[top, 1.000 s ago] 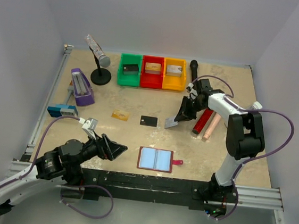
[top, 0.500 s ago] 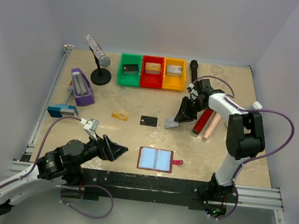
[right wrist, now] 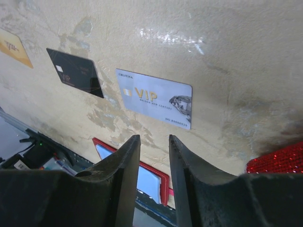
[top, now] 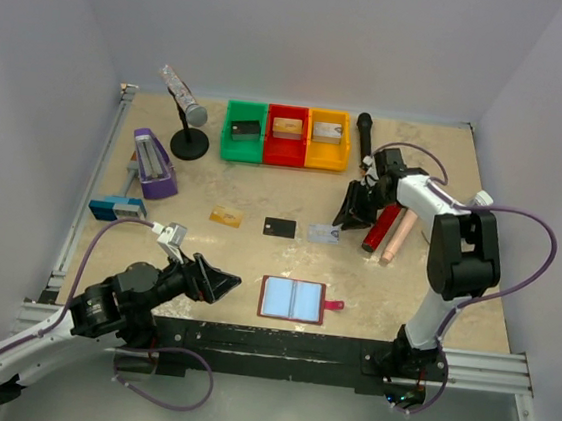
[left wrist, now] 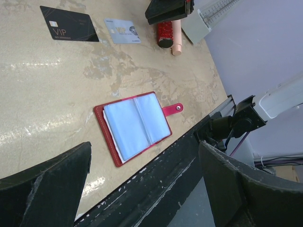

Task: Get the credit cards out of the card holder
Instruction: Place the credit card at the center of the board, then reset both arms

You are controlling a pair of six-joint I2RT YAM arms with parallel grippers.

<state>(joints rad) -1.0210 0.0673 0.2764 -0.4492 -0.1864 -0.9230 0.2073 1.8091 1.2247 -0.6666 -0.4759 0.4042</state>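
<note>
the flat dark red card holder (top: pixel 293 299) lies open at the marbled desk's (top: pixel 404 284) near edge, glossy pale-blue pockets up. beyond it, a row of thin rectangles: gold-tan card (top: pixel 225 216), black card (top: pixel 279 227), silver-grey card (top: pixel 323 233). the right gripper (top: pixel 349 218), narrowly parted and empty, hangs just right of it. the left gripper (top: pixel 225 283) gapes wide.

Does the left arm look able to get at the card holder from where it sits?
Likely yes: the open left gripper sits just beside the card holder, facing it, and nothing lies between them.
</note>
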